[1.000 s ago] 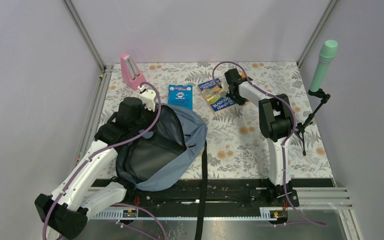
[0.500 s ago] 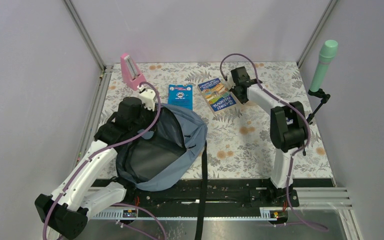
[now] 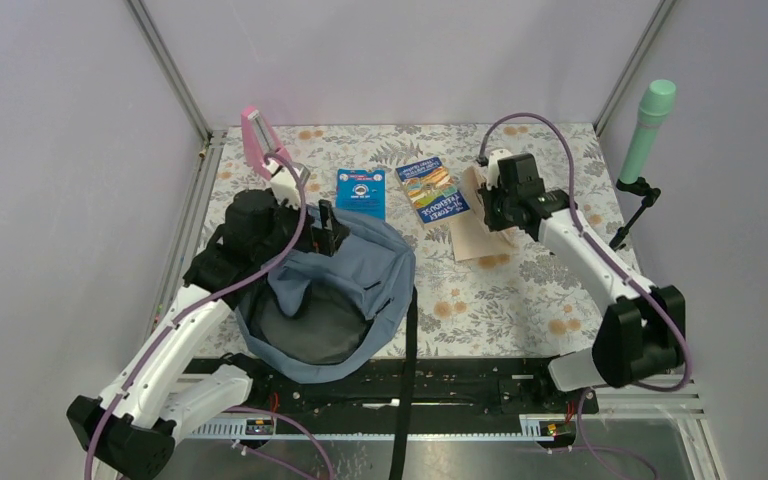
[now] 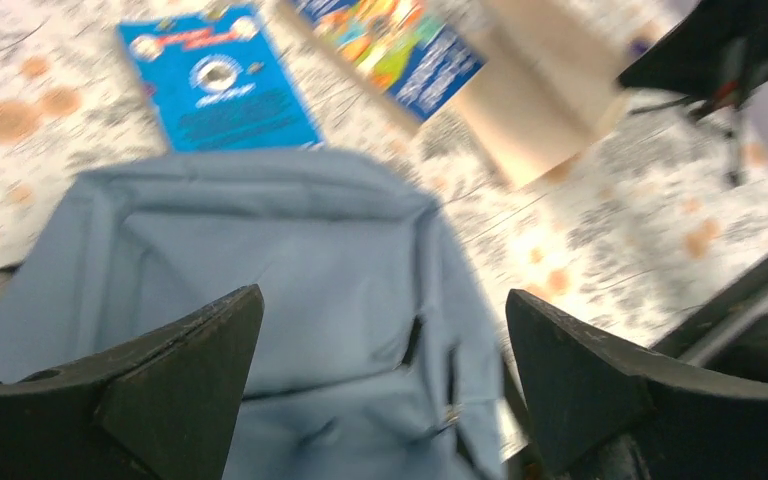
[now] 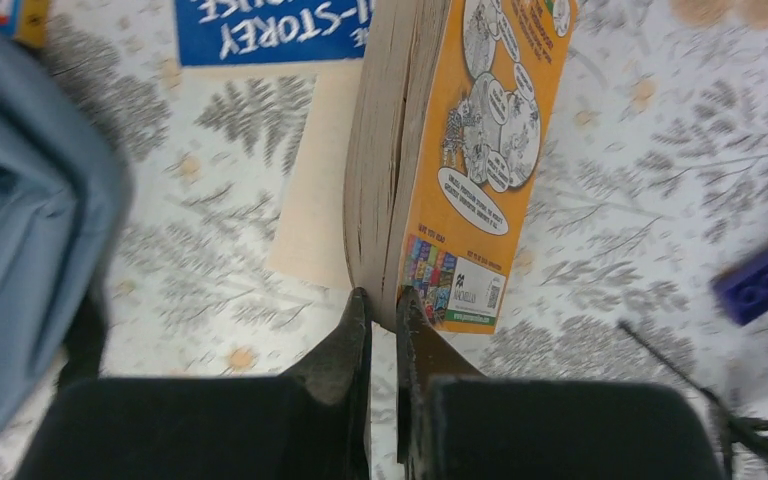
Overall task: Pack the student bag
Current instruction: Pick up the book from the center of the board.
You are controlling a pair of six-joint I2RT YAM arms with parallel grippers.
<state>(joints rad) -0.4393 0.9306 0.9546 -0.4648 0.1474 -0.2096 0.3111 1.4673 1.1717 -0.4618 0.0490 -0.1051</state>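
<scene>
Beside slumped fabric student bag, right tool pinches thick paperback.

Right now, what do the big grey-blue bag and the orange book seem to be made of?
The student bag looks like soft matte fabric, probably woven: it slumps and creases. The orange book is paper, its pages showing as a stacked tan edge, with a printed cover, probably thin card, carrying cartoons and a barcode.

The student bag, of soft grey-blue fabric, lies slumped on the near left part of the table, its mouth open upward, dark inside showing.
</scene>
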